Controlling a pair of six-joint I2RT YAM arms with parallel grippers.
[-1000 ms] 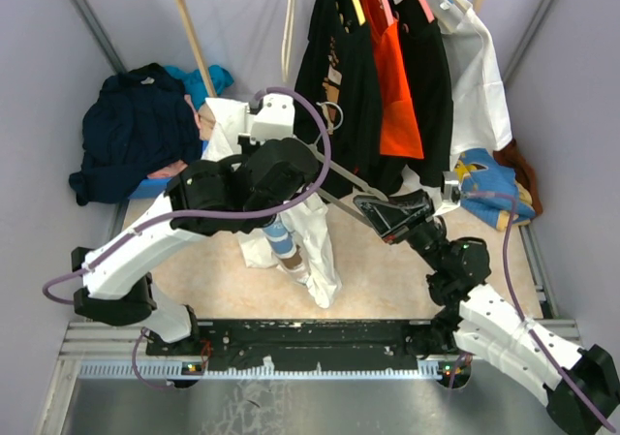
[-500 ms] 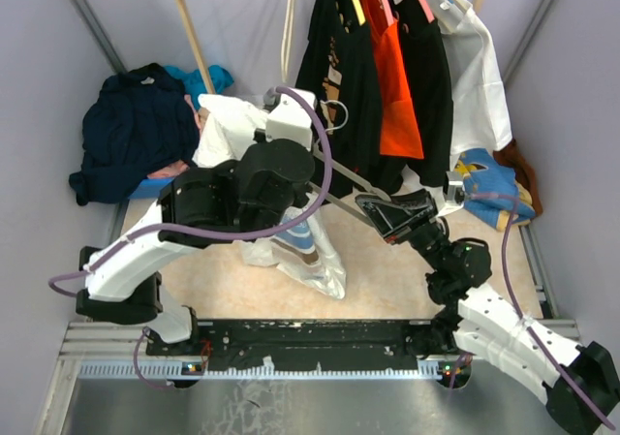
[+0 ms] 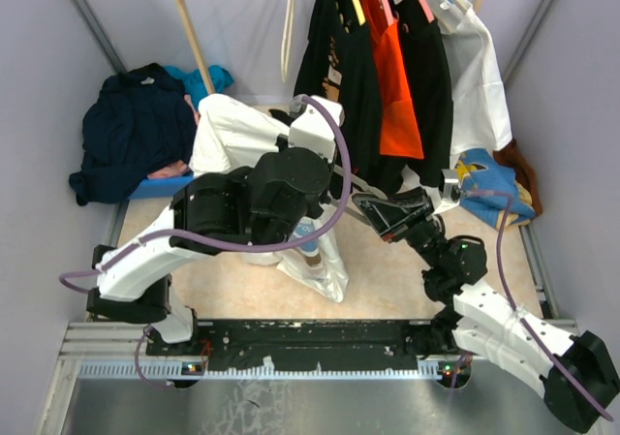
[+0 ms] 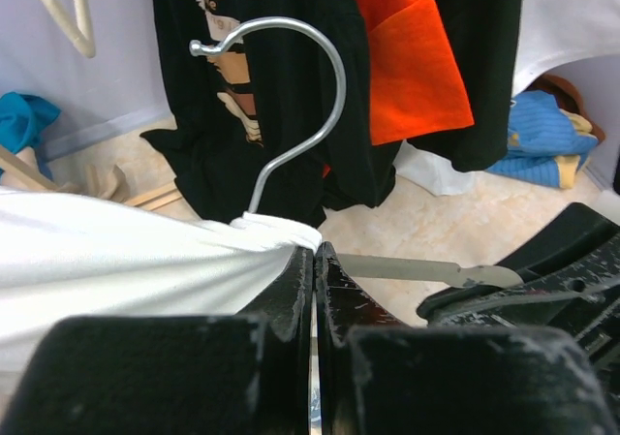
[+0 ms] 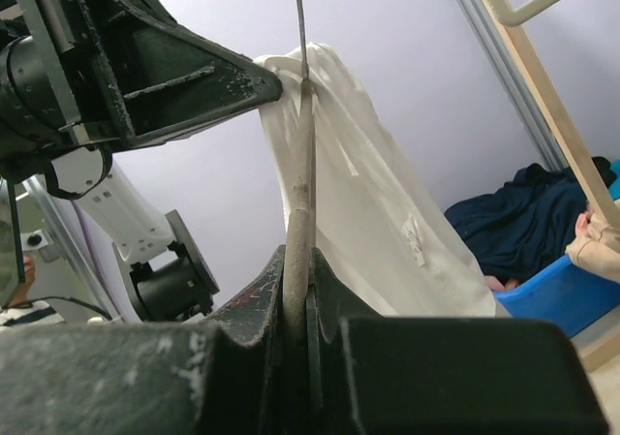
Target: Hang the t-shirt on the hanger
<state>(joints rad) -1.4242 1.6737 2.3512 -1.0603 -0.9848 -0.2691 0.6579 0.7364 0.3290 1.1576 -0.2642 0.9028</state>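
White t-shirt (image 4: 116,261) hangs on the hanger (image 4: 407,267), raised above the desk (image 3: 387,280), with its collar bunched at the base of the silver hook. The left end effector (image 4: 315,258) is closed, pinching fabric there. The right end effector (image 5: 298,261) clamps the hanger's pale arm. A black garment (image 3: 334,77) and an orange garment (image 3: 392,77) hang behind.

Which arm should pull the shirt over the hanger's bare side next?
Left. The left gripper pinches the t-shirt collar at the neck of the hanger, right beside its bare arm. The right gripper is busy clamping that arm, steadying the hanger.
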